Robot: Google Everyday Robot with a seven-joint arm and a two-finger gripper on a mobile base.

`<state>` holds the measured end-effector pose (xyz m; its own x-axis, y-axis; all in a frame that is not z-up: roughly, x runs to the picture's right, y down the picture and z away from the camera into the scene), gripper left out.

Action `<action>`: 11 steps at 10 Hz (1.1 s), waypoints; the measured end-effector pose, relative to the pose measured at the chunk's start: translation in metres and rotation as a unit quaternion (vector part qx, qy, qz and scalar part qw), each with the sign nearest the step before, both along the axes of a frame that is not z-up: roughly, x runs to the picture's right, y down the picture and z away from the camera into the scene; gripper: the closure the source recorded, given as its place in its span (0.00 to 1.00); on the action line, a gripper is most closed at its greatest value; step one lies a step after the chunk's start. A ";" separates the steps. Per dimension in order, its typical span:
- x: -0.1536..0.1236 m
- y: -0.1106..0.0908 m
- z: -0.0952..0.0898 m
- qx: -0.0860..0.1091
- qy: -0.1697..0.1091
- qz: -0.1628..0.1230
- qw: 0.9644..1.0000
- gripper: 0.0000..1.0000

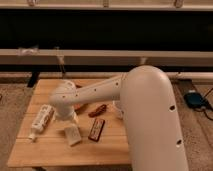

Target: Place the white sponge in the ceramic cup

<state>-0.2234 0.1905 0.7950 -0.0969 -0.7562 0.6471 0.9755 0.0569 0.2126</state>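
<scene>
Wooden slatted table (35,150) with the objects laid out on its top, seen from the front and above. The robot's large white arm (150,115) enters from the lower right and reaches across the table toward 9 o'clock, covering the right side and part of the back of the tabletop. The gripper (66,120) hangs below the wrist over the left half of the table; it is open. The small flat off-white rectangular sponge (73,135) lies on the wood just beside the gripper, at its 5 o'clock; contact between the two cannot be judged.

From the sponge:
- the dark rectangular bar (96,129) lies near at 3 o'clock;
- the long white printed tube (41,120) lies at 10 o'clock, slanted;
- a reddish-brown elongated object (98,110) lies at 1 o'clock;
- the small white round ceramic cup (118,109) stands at 2 o'clock, partly hidden by the arm.

A sliver of the wide orange-brown bowl (80,107) shows under the arm.
</scene>
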 end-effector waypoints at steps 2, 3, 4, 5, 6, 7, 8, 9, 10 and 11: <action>-0.002 0.010 0.003 -0.012 0.001 -0.013 1.000 0.20; -0.006 0.017 0.005 -0.018 0.001 -0.025 1.000 0.20; -0.006 0.021 0.008 -0.024 0.003 -0.033 0.999 0.20; -0.005 0.024 0.009 -0.028 0.004 -0.038 0.999 0.20; -0.005 0.027 0.012 -0.033 0.008 -0.042 0.999 0.20; -0.003 0.029 0.014 -0.036 0.013 -0.045 0.998 0.20; 0.000 0.030 0.017 -0.038 0.018 -0.046 0.998 0.20; 0.002 0.031 0.019 -0.039 0.024 -0.046 0.998 0.20; 0.005 0.032 0.021 -0.041 0.031 -0.049 0.998 0.20; 0.004 0.034 0.022 -0.042 0.034 -0.055 0.997 0.22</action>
